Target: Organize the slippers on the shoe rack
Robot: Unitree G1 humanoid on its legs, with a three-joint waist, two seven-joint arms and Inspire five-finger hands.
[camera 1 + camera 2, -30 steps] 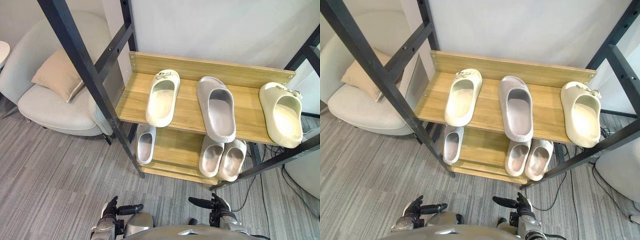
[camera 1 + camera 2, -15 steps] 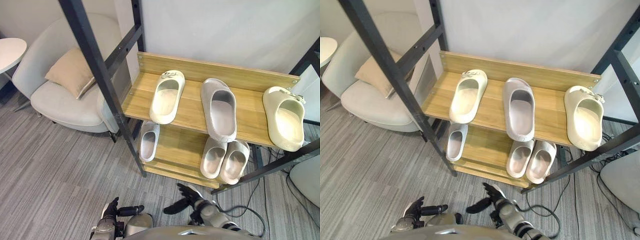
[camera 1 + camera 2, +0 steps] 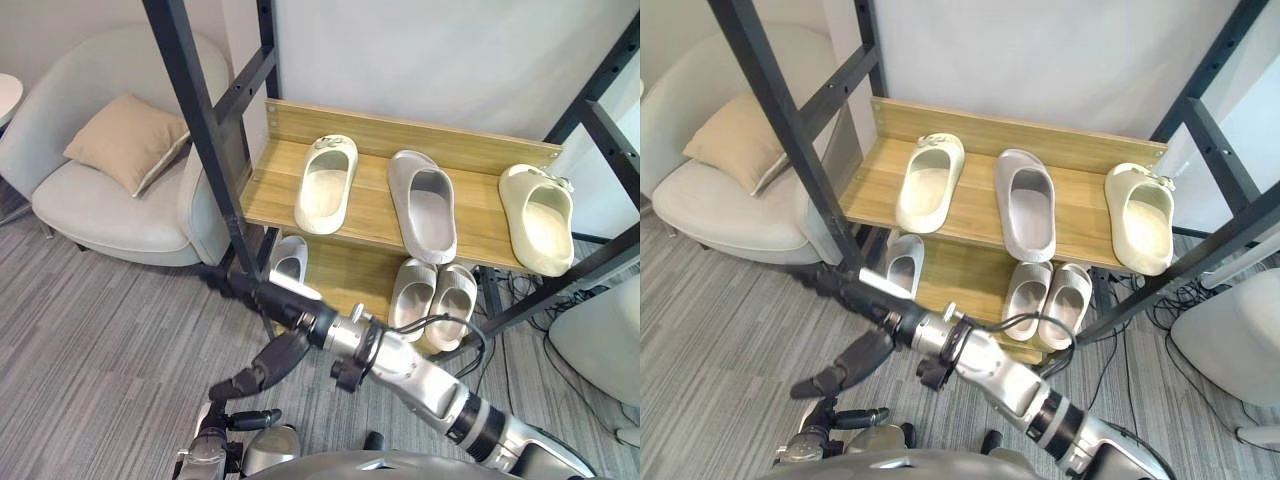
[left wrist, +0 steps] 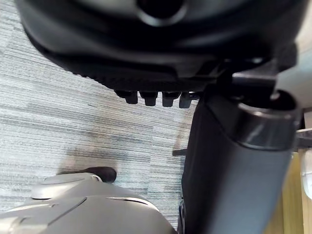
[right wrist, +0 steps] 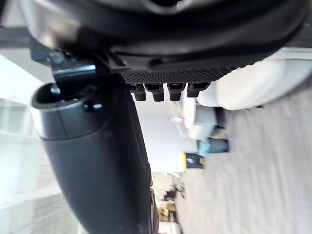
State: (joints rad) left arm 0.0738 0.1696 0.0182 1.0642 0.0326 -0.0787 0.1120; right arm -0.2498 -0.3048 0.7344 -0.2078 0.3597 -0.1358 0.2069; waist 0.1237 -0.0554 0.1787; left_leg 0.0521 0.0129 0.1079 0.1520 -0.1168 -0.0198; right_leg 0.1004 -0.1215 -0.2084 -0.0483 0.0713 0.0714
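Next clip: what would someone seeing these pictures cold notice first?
The right hand, fingers spread and holding nothing, reaches across the middle of the view by the front left post of the shoe rack. On the top shelf, the left cream slipper and the right cream slipper lie apart, with a grey slipper between them. The left hand sits at the bottom edge.

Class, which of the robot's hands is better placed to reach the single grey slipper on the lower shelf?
Right. The right hand is open, held out near the grey slipper; the left hand sits low, away from the shoe rack.
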